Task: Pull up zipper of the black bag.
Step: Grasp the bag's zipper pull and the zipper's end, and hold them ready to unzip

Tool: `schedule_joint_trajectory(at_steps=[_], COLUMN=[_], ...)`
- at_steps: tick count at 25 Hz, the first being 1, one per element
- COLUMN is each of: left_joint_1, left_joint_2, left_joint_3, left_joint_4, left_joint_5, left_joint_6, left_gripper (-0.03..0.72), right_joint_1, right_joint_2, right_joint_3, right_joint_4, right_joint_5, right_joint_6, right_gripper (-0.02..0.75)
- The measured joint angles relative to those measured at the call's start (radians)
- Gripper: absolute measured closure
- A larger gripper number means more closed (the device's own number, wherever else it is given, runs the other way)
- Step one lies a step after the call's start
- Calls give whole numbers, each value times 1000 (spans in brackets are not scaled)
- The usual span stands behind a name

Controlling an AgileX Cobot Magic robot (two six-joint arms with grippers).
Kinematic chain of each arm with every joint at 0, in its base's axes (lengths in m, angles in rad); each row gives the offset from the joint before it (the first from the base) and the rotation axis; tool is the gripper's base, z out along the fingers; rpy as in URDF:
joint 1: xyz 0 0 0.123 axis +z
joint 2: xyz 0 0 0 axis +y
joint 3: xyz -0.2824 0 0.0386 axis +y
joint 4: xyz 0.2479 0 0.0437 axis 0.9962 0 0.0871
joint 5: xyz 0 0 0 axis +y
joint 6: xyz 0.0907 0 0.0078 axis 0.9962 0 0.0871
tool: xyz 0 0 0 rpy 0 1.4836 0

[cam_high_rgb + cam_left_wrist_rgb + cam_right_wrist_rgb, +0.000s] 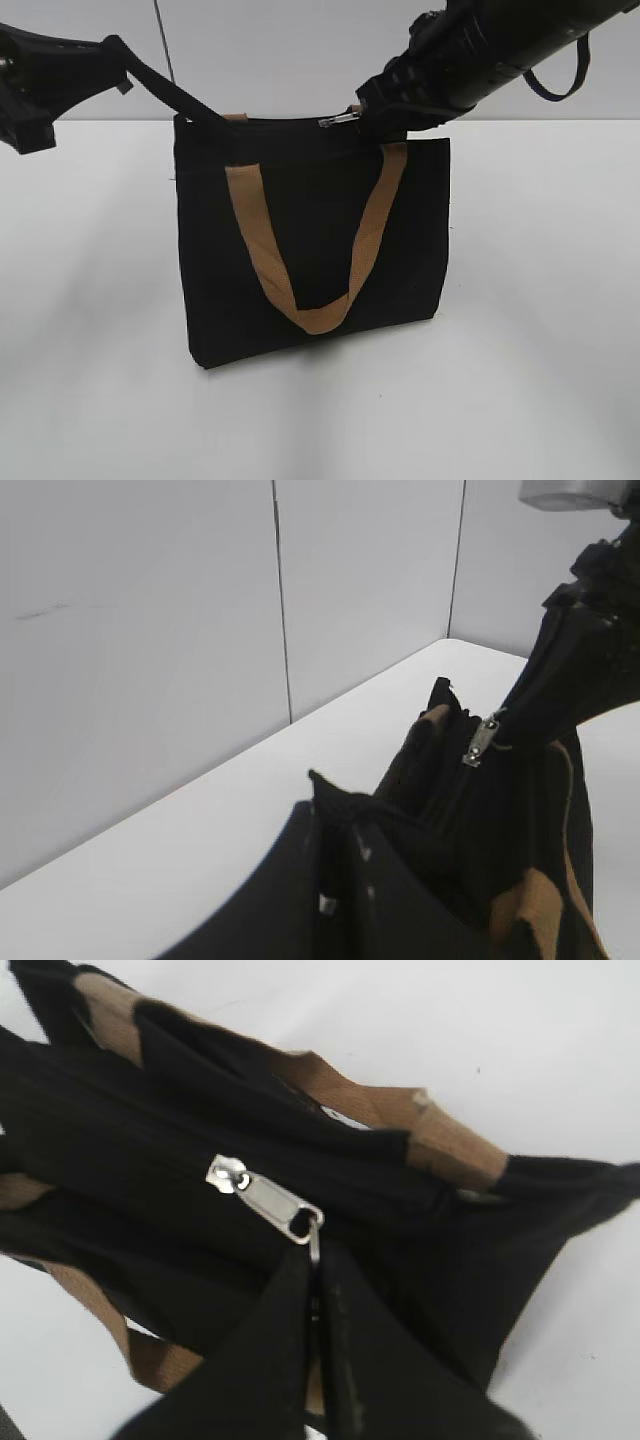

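1. One black bag (315, 240) is seen upright on the white desk (540, 350), with two tan handles (320, 250).
2. One zipper (268, 1202) pull is pinched by the closed right claw (318, 1290) at the bag's top edge.
3. A black strip from the bag's top corner is gripped by the closed left claw (335, 825).

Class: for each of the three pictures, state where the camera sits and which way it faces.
Exterior: above the table, facing the black bag; both arms show.
Left wrist: behind the left gripper near the bag's corner, looking along its top.
Right wrist: above, looking down; right gripper pinches the zipper.
All three share the zipper.
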Motion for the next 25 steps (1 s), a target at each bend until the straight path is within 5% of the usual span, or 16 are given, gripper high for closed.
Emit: schedule_joint_trajectory(at_steps=[25], left_joint_1=[0], left_joint_2=[0], left_joint_3=[0], left_joint_4=[-10], left_joint_5=[29], left_joint_6=[11], left_gripper=[673], right_joint_1=[-57], right_joint_2=[-21], right_joint_3=[0], right_joint_4=[-189], right_joint_5=[18], right_joint_6=[207], right_gripper=[737])
